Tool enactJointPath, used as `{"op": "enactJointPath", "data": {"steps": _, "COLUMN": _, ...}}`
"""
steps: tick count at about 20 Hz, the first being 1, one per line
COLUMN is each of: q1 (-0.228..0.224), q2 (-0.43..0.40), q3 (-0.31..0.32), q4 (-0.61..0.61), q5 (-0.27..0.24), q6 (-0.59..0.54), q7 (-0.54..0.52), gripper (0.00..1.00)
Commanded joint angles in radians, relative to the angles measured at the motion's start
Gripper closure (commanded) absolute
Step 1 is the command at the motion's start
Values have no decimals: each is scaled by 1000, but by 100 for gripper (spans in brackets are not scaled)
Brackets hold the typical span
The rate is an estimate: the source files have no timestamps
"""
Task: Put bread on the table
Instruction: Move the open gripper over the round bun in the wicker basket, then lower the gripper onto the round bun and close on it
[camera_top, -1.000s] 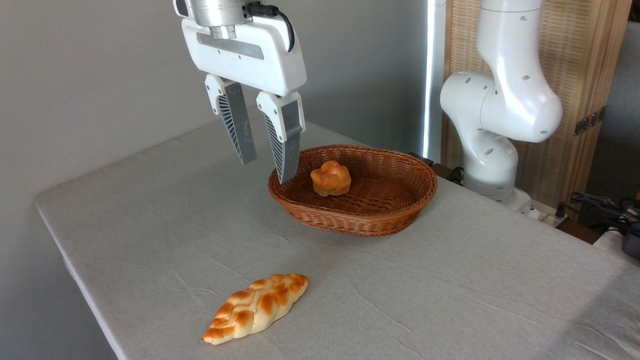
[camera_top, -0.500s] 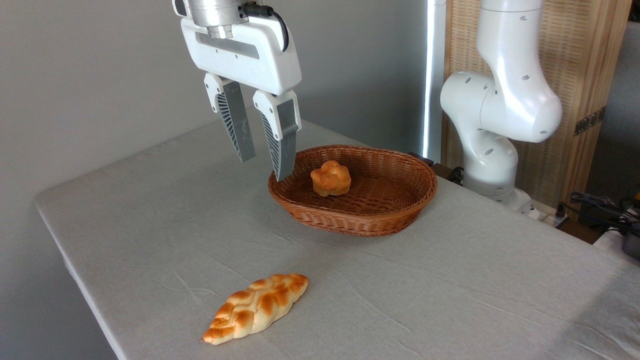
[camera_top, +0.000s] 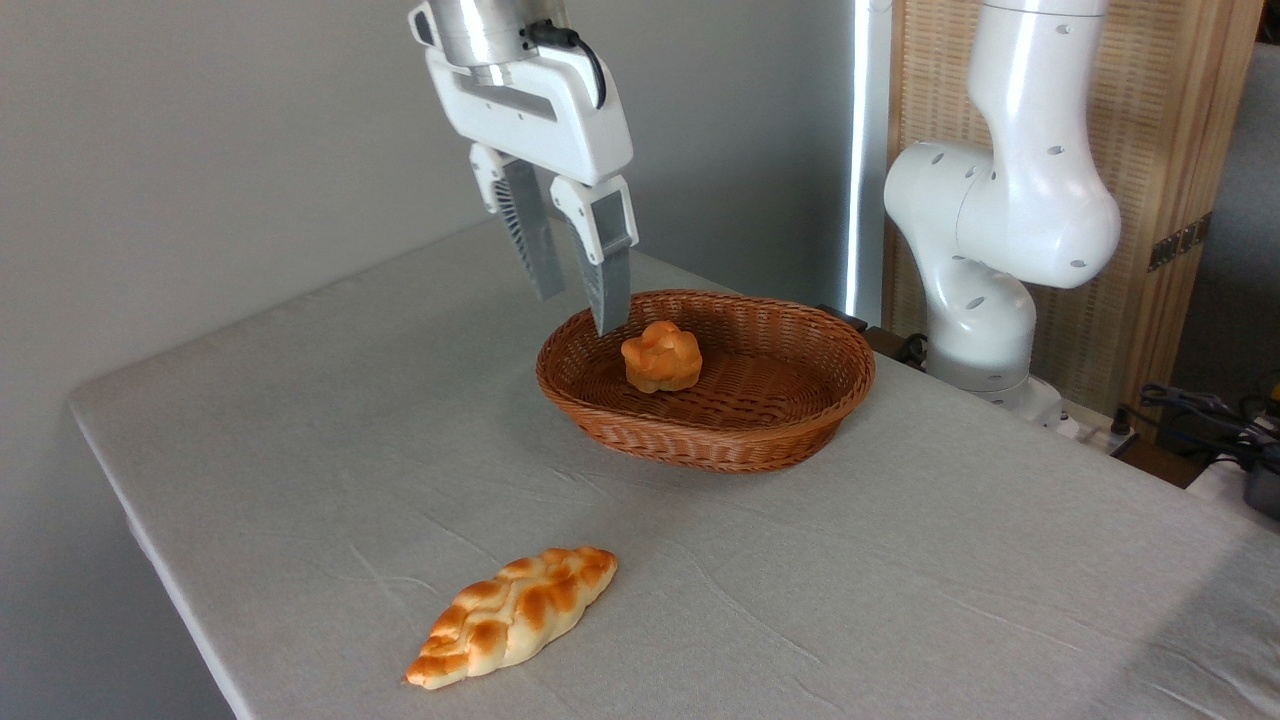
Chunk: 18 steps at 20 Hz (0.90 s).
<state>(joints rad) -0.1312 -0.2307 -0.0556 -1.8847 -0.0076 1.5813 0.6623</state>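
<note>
The bread (camera_top: 661, 357), a small golden-orange bun with a lobed top, lies inside the brown wicker basket (camera_top: 706, 440) toward its left side. My gripper (camera_top: 580, 312) hangs open above the basket's left rim, up and to the left of the bun, with nothing between its fingers. Its right fingertip is level with the far rim, a short way from the bun. The grey cloth-covered table (camera_top: 330, 440) spreads under everything.
A braided pale-and-brown loaf (camera_top: 512, 614) lies on the cloth near the front left edge. The arm's white base (camera_top: 985, 300) stands at the back right beside a wooden panel. Cables lie off the table at the far right.
The gripper has shifted right and slightly down and back, from left of the basket to over its left rim, still open. The bun and the loaf have not moved.
</note>
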Motion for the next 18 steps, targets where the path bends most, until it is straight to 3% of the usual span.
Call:
{"op": "enactJointPath", "data": {"steps": 1, "q1": -94, "q2": -122, "q3": -27, "q4": -189, "q5": -87, "q6": 49, "q7": -78, "gripper": 0}}
{"op": "enactJointPath", "data": {"steps": 5, "q1": -149, "q2": -124, "q3": -81, "q4": -307, "q5": -98, "q6": 110, "q7": -79, "gripper": 0}}
{"op": "enactJointPath", "data": {"steps": 11, "q1": -153, "q2": -118, "q3": -138, "q4": -465, "q5": -77, "q6": 207, "q7": -75, "gripper": 0}}
{"op": "enactJointPath", "data": {"steps": 18, "q1": -163, "q2": -102, "q3": -150, "q4": -508, "q5": -74, "q6": 232, "q7": -76, "gripper": 0}}
